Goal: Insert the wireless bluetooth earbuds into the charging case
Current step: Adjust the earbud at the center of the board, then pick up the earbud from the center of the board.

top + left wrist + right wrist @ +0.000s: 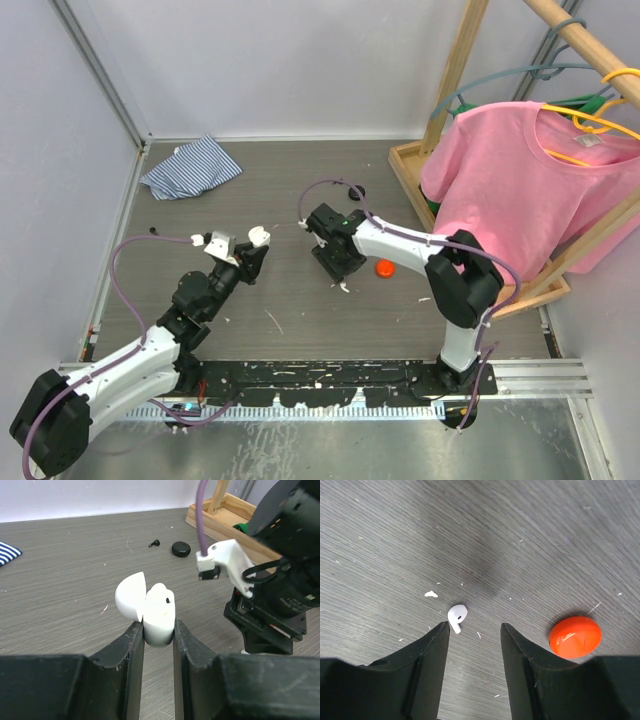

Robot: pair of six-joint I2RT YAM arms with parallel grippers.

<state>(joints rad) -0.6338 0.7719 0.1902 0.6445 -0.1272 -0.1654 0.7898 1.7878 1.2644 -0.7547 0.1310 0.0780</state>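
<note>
White earbud (457, 616) below right end effector (472, 626)

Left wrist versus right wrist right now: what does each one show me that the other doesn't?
Left wrist only: the open white case clamped in the left gripper, a black earbud and a black round case farther back, and the right arm. Right wrist only: a white earbud lying on the table between the open right gripper fingertips, and a red round case off to one side. Both share just the table.
</note>
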